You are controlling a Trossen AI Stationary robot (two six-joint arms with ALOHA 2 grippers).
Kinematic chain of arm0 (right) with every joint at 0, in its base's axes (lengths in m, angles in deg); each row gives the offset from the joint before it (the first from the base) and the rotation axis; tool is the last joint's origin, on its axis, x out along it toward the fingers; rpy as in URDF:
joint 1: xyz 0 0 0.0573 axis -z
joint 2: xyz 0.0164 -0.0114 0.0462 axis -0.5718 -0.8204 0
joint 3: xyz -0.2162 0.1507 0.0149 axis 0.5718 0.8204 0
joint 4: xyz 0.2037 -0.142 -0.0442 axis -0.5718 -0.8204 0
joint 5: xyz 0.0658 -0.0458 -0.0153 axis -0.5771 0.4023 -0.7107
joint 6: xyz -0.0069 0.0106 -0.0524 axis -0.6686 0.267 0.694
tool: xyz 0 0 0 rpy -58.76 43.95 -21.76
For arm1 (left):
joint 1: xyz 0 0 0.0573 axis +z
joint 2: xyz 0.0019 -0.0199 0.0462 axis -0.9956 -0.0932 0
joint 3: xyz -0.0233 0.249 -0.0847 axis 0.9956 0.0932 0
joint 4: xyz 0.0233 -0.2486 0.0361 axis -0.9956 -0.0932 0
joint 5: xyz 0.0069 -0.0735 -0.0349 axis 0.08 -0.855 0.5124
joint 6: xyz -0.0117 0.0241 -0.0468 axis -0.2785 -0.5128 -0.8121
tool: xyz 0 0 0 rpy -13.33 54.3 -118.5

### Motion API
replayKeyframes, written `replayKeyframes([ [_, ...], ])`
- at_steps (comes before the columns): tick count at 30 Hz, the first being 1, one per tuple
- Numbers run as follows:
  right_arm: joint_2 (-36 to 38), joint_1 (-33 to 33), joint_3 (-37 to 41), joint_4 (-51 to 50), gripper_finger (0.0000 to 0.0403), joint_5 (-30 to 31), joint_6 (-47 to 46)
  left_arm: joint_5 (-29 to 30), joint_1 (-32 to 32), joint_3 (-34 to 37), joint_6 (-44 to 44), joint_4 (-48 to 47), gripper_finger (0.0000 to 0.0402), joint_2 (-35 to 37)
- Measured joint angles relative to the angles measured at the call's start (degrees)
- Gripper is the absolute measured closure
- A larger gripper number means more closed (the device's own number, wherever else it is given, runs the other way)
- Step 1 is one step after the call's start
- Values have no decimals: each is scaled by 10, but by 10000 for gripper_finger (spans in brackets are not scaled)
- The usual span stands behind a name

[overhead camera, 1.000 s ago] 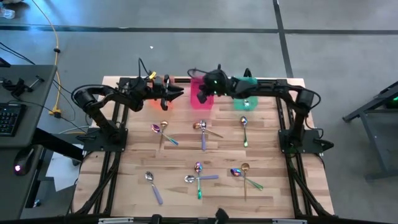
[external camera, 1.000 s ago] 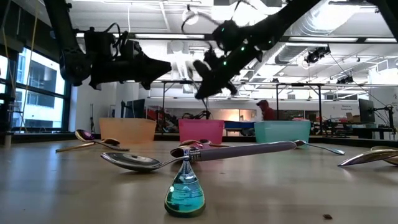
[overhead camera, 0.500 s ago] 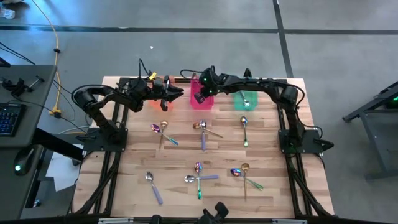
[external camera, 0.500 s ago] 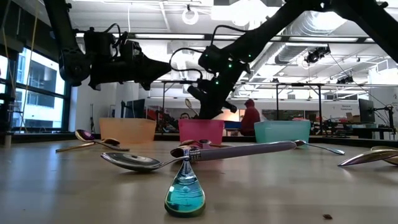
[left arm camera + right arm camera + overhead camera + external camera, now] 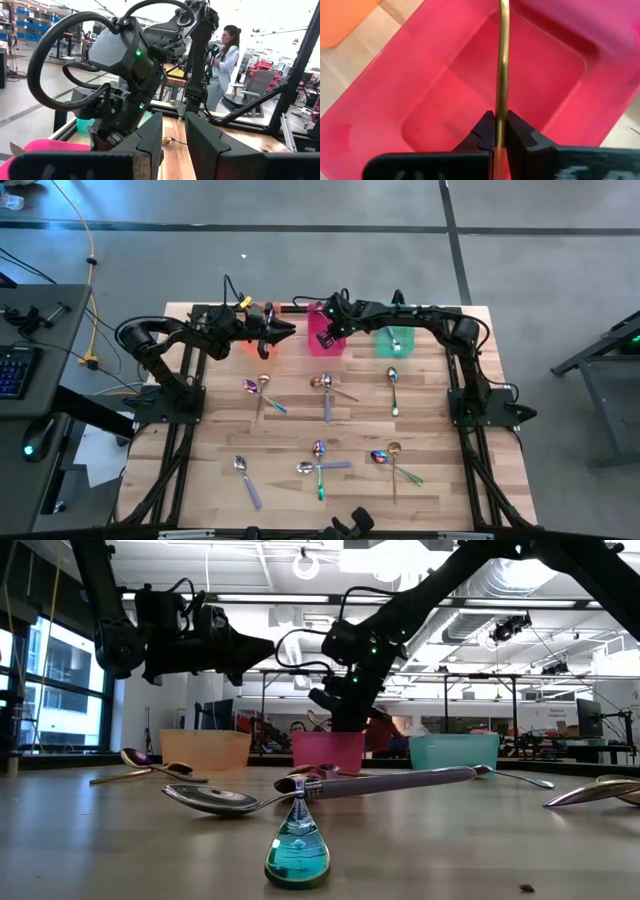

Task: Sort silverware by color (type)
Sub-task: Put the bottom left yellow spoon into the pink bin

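My right gripper (image 5: 501,122) is shut on a gold spoon (image 5: 504,60) and reaches down into the pink bin (image 5: 420,100), its fingertips hidden behind the rim (image 5: 328,735) in the low view. My left gripper (image 5: 290,328) waits above the table's far edge by the orange bin (image 5: 250,345); its fingers stand a little apart (image 5: 173,140) and hold nothing. Several spoons lie flat on the table in small groups (image 5: 262,392), (image 5: 326,390), (image 5: 393,388), (image 5: 245,478), (image 5: 318,465), (image 5: 392,460). One spoon lies in the green bin (image 5: 395,342). My right gripper pinches the gold spoon's thin handle (image 5: 501,107) between its two fingers, which lie along it. The handle runs straight out past the fingertips over the pink bin's hollow. The spoon is lifted clear; its bowl end lies outside the wrist view.
Three bins stand in a row at the table's far edge: orange, pink, green (image 5: 453,750). The teal drop-shaped handle end of a spoon lies near the low camera. People show in the room beyond the table (image 5: 225,60). Bare wood lies between the spoon groups.
My right gripper has come down into the pink bin, carrying the gold spoon. The left arm has kept still.
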Motion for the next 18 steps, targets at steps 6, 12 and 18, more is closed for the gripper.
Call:
replayKeyframes([
  [6,0,0,0,0,393,0,8,-3,0,0,2,0,328,0],
  [12,0,0,0,0,378,0,11,-3,0,0,2,0,328,0],
  [18,0,0,0,2,356,1,16,-3,0,0,2,0,328,0],
])
